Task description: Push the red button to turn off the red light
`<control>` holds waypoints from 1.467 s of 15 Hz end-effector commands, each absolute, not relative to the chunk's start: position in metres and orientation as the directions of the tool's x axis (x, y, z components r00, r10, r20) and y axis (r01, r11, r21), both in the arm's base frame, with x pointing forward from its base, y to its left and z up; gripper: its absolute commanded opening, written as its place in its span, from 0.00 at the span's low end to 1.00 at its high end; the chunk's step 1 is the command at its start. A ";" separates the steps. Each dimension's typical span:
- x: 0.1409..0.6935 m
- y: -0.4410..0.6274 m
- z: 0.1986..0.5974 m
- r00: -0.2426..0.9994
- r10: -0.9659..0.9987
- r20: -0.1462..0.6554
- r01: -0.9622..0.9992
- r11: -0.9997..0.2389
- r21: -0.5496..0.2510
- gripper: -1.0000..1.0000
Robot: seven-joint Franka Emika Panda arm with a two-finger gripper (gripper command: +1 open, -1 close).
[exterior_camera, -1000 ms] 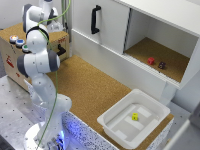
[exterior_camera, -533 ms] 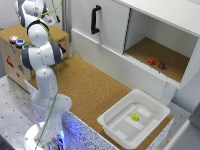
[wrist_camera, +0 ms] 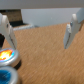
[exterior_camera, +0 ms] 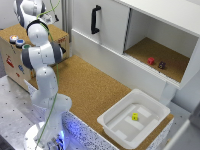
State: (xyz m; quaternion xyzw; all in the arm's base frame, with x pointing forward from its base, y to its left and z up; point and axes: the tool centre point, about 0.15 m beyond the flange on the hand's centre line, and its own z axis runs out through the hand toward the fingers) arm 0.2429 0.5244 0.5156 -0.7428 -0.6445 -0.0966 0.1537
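Note:
The red button (wrist_camera: 6,55) has an orange-red cap that glows in a pale ring, and it sits on cork beside the blue-capped button (wrist_camera: 6,76). My gripper (wrist_camera: 38,46) hovers above the cork, open and empty, with the red button near one finger (wrist_camera: 6,31) and outside the gap. In the exterior view the red button (exterior_camera: 12,38) lies on top of a wooden box (exterior_camera: 12,62) at that view's left, in a row with the blue button (exterior_camera: 20,42) and a green one (exterior_camera: 26,46). The arm (exterior_camera: 40,55) rises beside the box, and its hand is hard to make out there.
A white bin (exterior_camera: 117,131) holding a small yellow piece (exterior_camera: 135,116) stands at the exterior view's lower right. Behind the cork floor is a white cabinet with a black handle (exterior_camera: 95,20) and an open compartment holding a red block (exterior_camera: 150,60) and a dark one (exterior_camera: 162,64).
The arm's upper links have shifted only slightly beside the box with the buttons. The bin and cabinet items have not moved.

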 end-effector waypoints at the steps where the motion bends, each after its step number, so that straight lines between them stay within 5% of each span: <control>1: 0.192 0.559 0.532 0.197 0.979 -0.053 0.962 -0.203 -0.185 1.00; 7: 0.152 0.614 0.534 0.188 0.952 -0.240 0.980 -0.198 -0.019 1.00; 14: 0.156 0.627 0.516 0.294 0.954 -0.052 0.952 -0.297 -0.068 1.00; 15: 0.157 0.627 0.517 0.309 0.950 -0.035 0.949 -0.311 -0.047 0.00; 22: 0.152 0.625 0.509 0.324 0.946 -0.019 0.946 -0.323 0.030 0.00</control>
